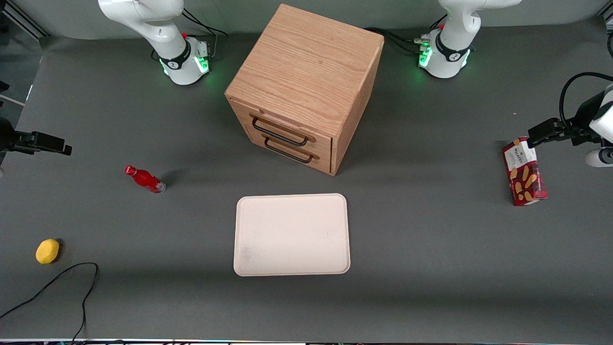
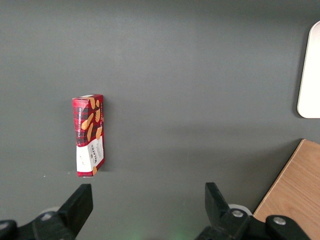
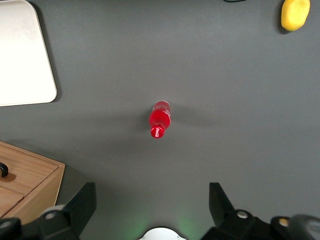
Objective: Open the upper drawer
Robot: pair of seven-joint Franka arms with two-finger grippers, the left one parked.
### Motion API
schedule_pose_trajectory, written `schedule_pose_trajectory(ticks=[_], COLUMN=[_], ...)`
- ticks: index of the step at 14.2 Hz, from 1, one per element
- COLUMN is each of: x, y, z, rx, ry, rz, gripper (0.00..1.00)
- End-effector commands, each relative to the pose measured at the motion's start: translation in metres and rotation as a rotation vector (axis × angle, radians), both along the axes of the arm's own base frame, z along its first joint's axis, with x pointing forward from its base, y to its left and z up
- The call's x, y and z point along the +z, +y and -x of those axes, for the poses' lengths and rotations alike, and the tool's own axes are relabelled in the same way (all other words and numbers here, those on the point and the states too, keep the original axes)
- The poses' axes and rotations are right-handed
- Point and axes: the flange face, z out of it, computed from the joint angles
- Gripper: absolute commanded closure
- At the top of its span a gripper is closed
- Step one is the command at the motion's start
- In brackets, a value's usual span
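Upper drawer (image 1: 282, 128) shut, topmost in oak cabinet (image 1: 306, 72) mid-bench. White tray (image 1: 292, 235) lying nearer the camera, clear of drawer front. Gripper (image 3: 152, 212) spread apart, parked high over red bottle (image 3: 160, 119), toward working arm's end; yellow lemon (image 1: 47, 251) nearby.

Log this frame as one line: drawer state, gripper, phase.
phase: pre-approach | upper drawer: shut, handle untouched | gripper: open, above the table over the red bottle, apart from the cabinet

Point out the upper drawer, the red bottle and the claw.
upper drawer (image 1: 282, 130): front view, its black handle.
red bottle (image 3: 160, 118): right wrist view, its body.
claw (image 3: 152, 207): right wrist view, midway between open fingertips, above the table.
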Motion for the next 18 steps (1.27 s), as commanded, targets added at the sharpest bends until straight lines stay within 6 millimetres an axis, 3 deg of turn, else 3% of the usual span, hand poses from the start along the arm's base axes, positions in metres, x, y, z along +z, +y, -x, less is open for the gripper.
schedule_pose_trajectory(ticks=[1, 8, 10, 13, 18], x=[0.003, 0.004, 0.004, 0.004, 0.008], y=[-0.002, 0.001, 0.009, 0.005, 0.028], z=[0.008, 0.004, 0.004, 0.005, -0.002], rx=[0.016, 0.022, 0.036, 0.031, 0.064], ry=[-0.002, -0.008, -0.003, -0.006, -0.023], rz=[-0.025, -0.021, -0.02, -0.038, -0.073], gripper=[0.0, 0.0, 0.0, 0.0, 0.0])
